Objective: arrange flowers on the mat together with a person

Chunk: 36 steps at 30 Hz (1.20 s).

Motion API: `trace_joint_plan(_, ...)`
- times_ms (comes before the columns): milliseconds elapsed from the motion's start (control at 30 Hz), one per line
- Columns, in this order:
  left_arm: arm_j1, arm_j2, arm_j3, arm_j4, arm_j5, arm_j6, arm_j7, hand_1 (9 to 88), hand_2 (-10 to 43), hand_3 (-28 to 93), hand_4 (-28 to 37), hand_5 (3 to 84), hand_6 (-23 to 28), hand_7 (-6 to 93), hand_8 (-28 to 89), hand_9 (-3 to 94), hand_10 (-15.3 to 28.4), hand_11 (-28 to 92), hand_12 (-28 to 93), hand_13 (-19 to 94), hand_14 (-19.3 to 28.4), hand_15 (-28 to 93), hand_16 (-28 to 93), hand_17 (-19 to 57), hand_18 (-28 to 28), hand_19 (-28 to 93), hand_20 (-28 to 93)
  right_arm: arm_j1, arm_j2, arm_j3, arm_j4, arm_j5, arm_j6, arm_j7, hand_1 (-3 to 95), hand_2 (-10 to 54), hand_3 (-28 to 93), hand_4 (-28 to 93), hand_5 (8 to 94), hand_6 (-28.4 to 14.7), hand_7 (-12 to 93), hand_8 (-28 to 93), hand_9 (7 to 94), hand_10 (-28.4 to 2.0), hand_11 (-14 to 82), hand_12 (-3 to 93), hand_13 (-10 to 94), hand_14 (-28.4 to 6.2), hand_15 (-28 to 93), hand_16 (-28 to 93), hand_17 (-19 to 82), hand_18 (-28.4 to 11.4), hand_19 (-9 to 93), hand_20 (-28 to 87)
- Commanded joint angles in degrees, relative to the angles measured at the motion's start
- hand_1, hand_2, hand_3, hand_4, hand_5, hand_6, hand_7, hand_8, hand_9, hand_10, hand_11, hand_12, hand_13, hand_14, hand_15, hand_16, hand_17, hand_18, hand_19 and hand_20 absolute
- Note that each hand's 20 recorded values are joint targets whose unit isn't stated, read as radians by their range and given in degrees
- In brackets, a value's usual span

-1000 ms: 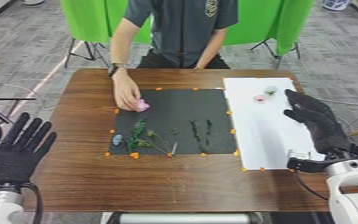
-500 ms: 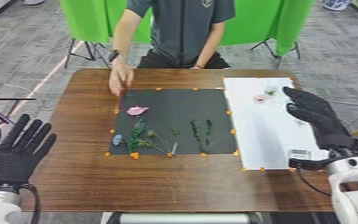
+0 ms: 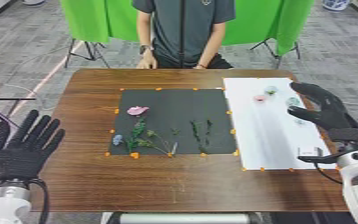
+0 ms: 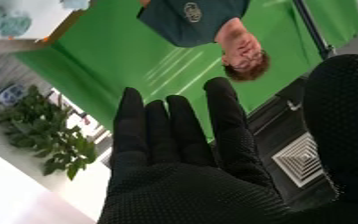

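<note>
Over the right part of the white sheet [image 3: 269,125], my right hand [image 3: 328,112] is open. The right wrist view shows the same right hand [image 4: 189,185] with fingers straight and thumb apart, holding nothing. My left hand [image 3: 20,152] lies open left of the dark mat [image 3: 171,107]. On the mat are a pink flower [image 3: 137,110] at the upper left, a green stem [image 3: 137,131] below it, a small blue flower [image 3: 117,140], thin sprigs [image 3: 162,146] and two dark green stems [image 3: 196,131]. The sheet holds a pink flower [image 3: 261,98] and pale flowers [image 3: 270,90], partly beside my right hand.
Orange pieces [image 3: 135,155] mark the mat's edges. A small white label is on my right hand's thumb. The person's hands [image 3: 148,63] are at the far edge of the brown table [image 3: 175,187].
The person let go of the pink flower on the mat and drew the hand back to the far edge. My right hand moved rightward, uncovering pale flowers; my left hand shifted slightly right.
</note>
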Motion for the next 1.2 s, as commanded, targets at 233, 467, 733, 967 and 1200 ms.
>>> trace_joint_plan(233,-0.63,-1.19,1.16,0.67,1.27,-0.66,-1.09,22.3,13.4,71,-28.3,42.1,7.8,10.4,-10,37.5,15.9,19,8,29,15.5,27,-5,-5.8,14.1,30,12,3.83,6.49,-3.9,5.53,-23.28,0.89,15.08,30.4,-7.3,80,-25,32.6,-4.6,16,-11,26.5,-15.2,3.8,12.5,20,-8.2,14,0,14,-7.0,29,1)
trace_joint_plan(467,-0.6,-1.14,1.04,0.46,0.46,0.77,-0.91,22.4,13.1,72,-28.3,42.1,7.8,10.7,-10,37.4,15.9,19,9,29,16.0,28,-5,-5.8,14.0,30,12,6.75,9.91,-6.92,11.4,-24.22,0.9,17.17,37.7,-9.4,82,-28,35.3,-3.6,20,-13,32.3,-11.4,9.8,9.6,27,-5.9,22,-7,19,-8.5,39,0)
trace_joint_plan(733,-0.19,-1.0,1.18,0.31,0.64,0.26,-0.88,23.0,12.9,71,-28.3,42.5,8.0,10.9,-10,37.7,16.2,20,9,29,16.3,29,-5,-5.9,14.2,31,13,10.95,11.96,-11.77,17.83,-24.81,-0.49,19.82,43.3,-9.5,81,-28,40.2,-1.4,24,-16,38.3,-9.4,12.9,8.2,33,-4.6,23,-7,22,-9.1,45,0)
trace_joint_plan(967,-0.48,-1.04,1.87,0.37,0.9,-0.34,-0.85,22.9,13.0,71,-28.3,42.5,8.0,10.9,-10,37.6,16.1,20,9,29,16.3,29,-5,-6.0,14.2,31,12,13.77,12.16,-15.35,19.54,-23.39,-2.03,19.01,45.9,-9.5,81,-28,39.6,-1.4,24,-17,38.8,-9.3,13.2,8.1,35,-4.4,24,-6,23,-9.4,47,0)
trace_joint_plan(1200,-1.58,-0.64,3.6,0.83,0.11,-0.87,-1.5,23.2,13.0,71,-28.3,42.3,7.9,11.0,-10,37.2,16.1,19,9,29,16.2,29,-5,-6.0,14.2,31,12,16.23,11.52,-18.88,21.03,-23.28,-4.92,19.91,52.0,-9.5,76,-28,47.0,0.0,25,-16,50.6,-8.5,15.1,10.7,51,-4.1,25,2,35,-8.2,53,2)
